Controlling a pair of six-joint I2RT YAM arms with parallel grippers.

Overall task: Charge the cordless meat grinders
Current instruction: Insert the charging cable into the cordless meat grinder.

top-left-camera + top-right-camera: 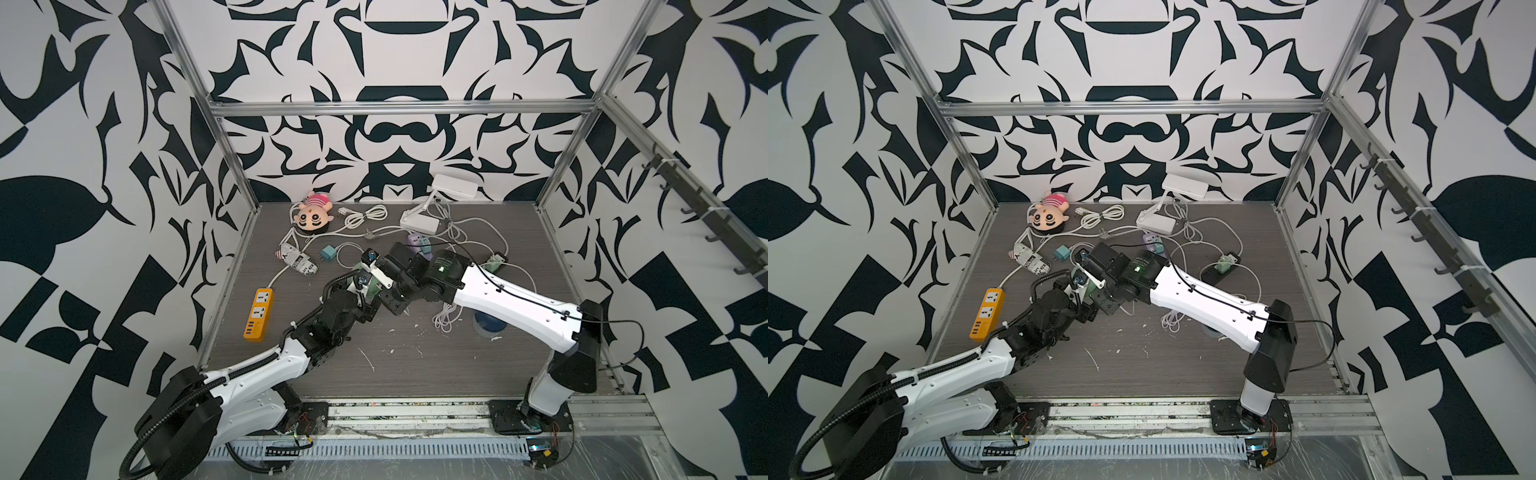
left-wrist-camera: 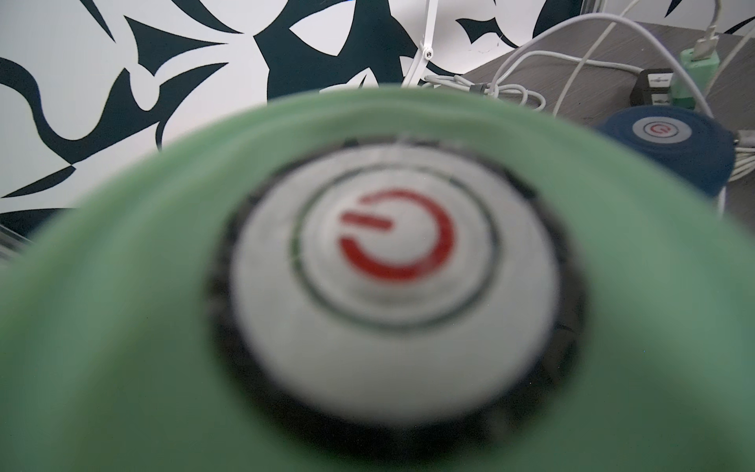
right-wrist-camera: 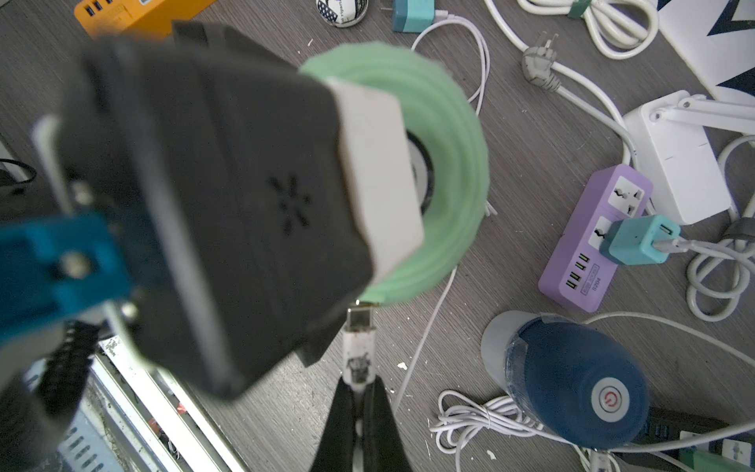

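Green fills the left wrist view: the mint green grinder (image 2: 122,327) is right under that camera. It sits mid-frame in the right wrist view. If the white plug (image 3: 359,339) misses its hole, it could slip and push the grinder crooked. The left gripper (image 3: 392,175) hugs the grinder, fingers spread wide. The right gripper (image 3: 359,386) squeezes the plug tight. A blue grinder (image 3: 572,380) rests at lower right.
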